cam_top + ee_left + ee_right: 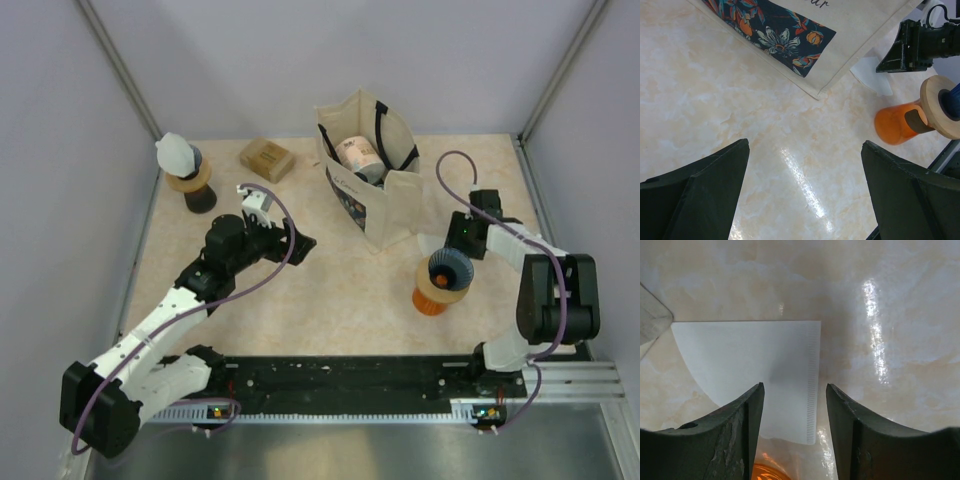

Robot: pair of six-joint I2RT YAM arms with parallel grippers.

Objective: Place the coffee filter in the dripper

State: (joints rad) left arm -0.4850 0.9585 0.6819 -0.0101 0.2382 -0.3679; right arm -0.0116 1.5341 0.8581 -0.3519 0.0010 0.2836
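Note:
A white paper coffee filter (pixel 755 365) lies flat on the table beside the tote bag; it also shows in the left wrist view (pixel 872 75) and the top view (pixel 431 244). The blue dripper (pixel 450 268) sits in a wooden collar on an orange carafe (pixel 895 125) just in front of the filter. My right gripper (pixel 795 387) is open, hovering over the filter with its fingers either side of the filter's ribbed right edge, holding nothing. My left gripper (pixel 805 145) is open and empty over bare table at mid-left (pixel 300 245).
A cream tote bag (pixel 372 175) with a floral panel stands at back centre, a roll inside. A second carafe with a white filter on top (pixel 185 170) stands back left. A brown box (pixel 267 158) lies beside it. Walls enclose the table.

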